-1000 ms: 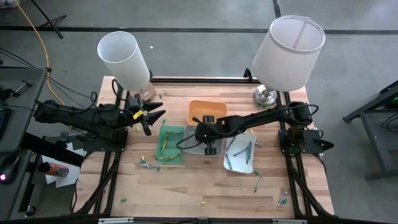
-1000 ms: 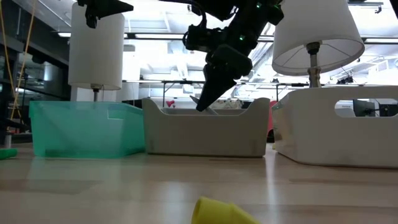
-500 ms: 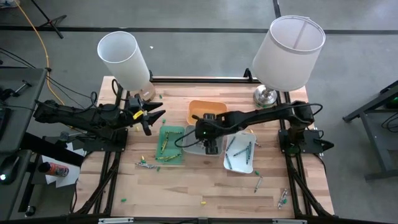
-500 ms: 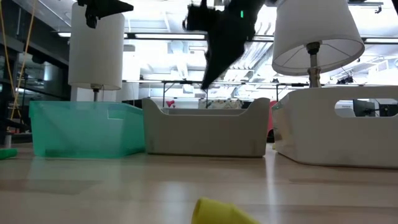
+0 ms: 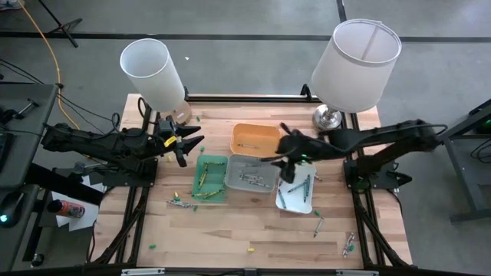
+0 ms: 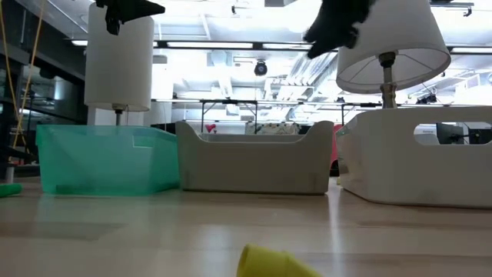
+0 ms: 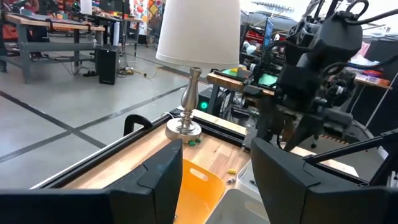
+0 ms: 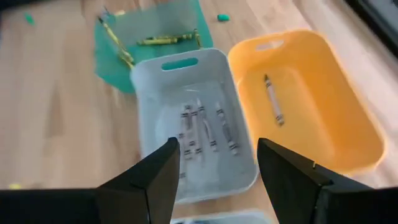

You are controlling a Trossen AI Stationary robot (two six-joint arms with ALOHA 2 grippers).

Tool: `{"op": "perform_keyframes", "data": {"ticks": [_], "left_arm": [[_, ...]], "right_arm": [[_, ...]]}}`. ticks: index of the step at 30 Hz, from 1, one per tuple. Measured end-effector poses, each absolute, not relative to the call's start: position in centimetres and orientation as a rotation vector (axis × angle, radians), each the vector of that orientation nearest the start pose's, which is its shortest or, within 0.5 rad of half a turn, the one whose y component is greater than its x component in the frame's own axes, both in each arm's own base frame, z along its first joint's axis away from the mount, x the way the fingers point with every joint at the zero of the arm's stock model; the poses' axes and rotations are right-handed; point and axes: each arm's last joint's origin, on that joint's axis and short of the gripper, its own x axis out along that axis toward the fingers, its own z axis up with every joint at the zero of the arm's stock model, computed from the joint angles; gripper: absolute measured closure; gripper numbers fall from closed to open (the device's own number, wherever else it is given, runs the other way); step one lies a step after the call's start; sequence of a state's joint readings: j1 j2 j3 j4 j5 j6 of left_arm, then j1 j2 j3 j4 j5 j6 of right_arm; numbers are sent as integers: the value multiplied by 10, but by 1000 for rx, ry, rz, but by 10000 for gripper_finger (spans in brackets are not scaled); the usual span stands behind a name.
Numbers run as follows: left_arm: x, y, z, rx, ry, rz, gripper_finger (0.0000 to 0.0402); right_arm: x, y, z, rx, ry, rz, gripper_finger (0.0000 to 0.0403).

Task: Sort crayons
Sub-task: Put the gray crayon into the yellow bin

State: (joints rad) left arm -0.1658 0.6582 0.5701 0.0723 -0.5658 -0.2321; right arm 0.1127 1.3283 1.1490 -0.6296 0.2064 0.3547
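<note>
Four small trays stand mid-table: green [image 5: 211, 178], grey [image 5: 252, 173], orange [image 5: 255, 138] and white [image 5: 298, 192]. In the right wrist view, grey-white crayons [image 8: 202, 132] lie in the grey tray [image 8: 155, 99]. One crayon [image 8: 272, 99] lies in the orange tray [image 8: 323, 118], and green and yellow ones [image 8: 163, 40] in the green tray. My right gripper [image 5: 282, 159] hangs open and empty above the gap between the grey and white trays, tipped down. My left gripper [image 5: 192, 149] waits open, level, above the table's left side.
Loose crayons lie on the bare wood: a cluster [image 5: 181, 203] near the green tray, some [image 5: 318, 224] near the white tray, more [image 5: 349, 245] at the near right corner. A yellow bit [image 6: 269, 263] lies near the front edge. Two lamps [image 5: 153, 73] [image 5: 357, 65] stand at the back.
My right gripper has risen out of the grey tray and drawn back toward the table's right edge, rolling its wrist as it went. The grey-white crayons stay lying in the grey tray. My left arm has kept still.
</note>
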Motion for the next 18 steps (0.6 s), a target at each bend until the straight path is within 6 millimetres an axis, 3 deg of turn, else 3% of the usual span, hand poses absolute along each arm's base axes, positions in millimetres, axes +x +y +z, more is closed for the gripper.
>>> {"op": "perform_keyframes", "data": {"ticks": [8,14,18], "left_arm": [[153,-10,302,-223,-32,400,227],[153,-10,302,-225,-32,399,227],[153,-10,302,-240,-35,399,227]], "right_arm": [[231,44,310,429,769,-178,195],[209,72,308,645,981,-44,195],[193,99,300,902,1179,-125,195]]}}
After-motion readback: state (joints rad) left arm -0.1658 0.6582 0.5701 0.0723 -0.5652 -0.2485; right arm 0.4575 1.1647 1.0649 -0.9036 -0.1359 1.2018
